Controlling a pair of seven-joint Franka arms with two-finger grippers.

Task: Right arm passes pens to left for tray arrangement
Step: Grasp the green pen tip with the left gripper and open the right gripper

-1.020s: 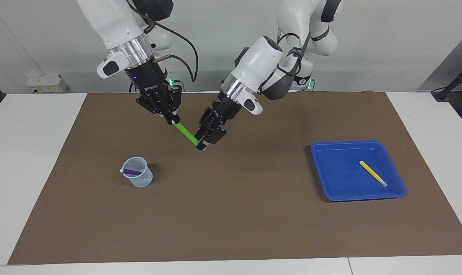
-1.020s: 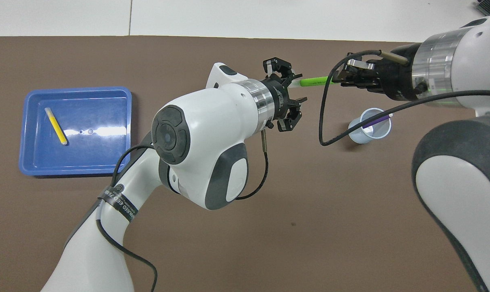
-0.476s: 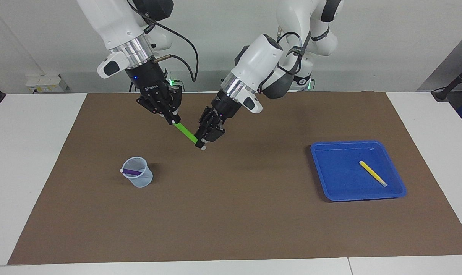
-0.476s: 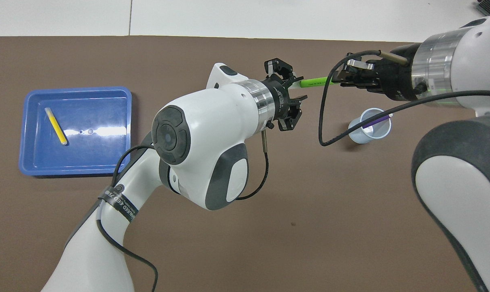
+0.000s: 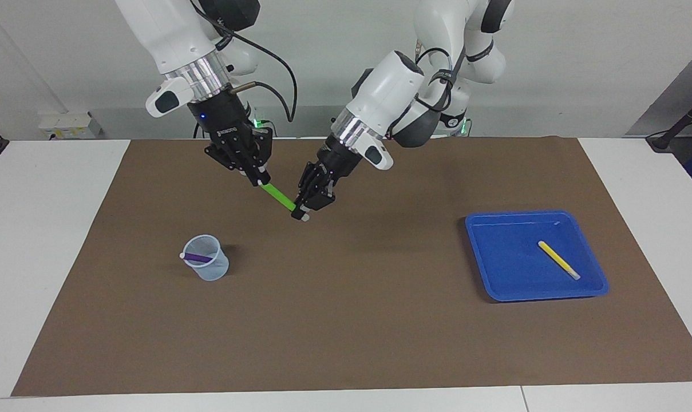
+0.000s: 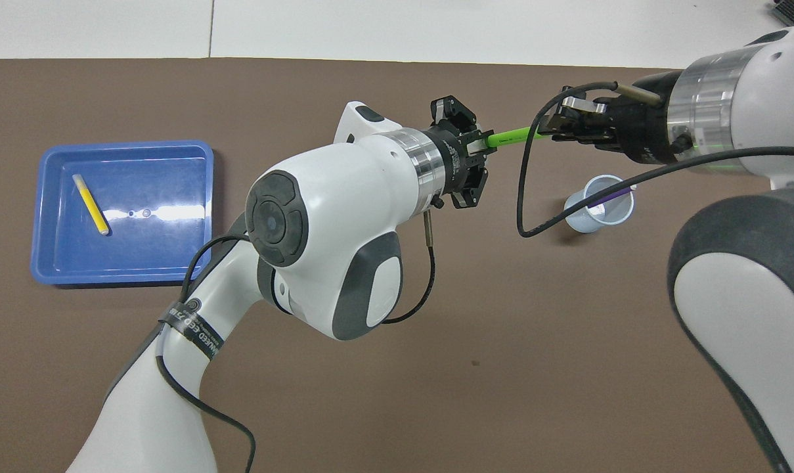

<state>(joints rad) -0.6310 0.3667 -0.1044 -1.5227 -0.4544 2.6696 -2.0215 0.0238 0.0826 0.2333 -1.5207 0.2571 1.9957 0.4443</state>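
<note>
Over the last second the left gripper (image 5: 304,210) has drawn its fingers in, and they now pinch the lower end of the green pen (image 5: 277,195), while the right gripper (image 5: 258,179) has not budged and clamps the upper end. So both hold one pen, slanted in the air above the mat (image 5: 346,343), over the half of it away from the robots' bases.

The risk sits in the release. If the right gripper lets go before the left has a firm hold, the pen could swing down or slip out and roll across the mat. If either arm pulls away while both are clamped, the pen may twist in the fingers or get dragged askew. The left gripper has only the tip, as far as I can make out, which leaves little margin.

The yellow pen (image 5: 558,260) lies in the tray (image 5: 494,269) toward the left arm's end; the purple pen (image 5: 198,258) leans in the cup (image 5: 211,269) toward the right arm's end.

The brown mat covers a white tabletop (image 5: 42,257); a pale wall (image 5: 580,68) stands at the robots' backs.
</note>
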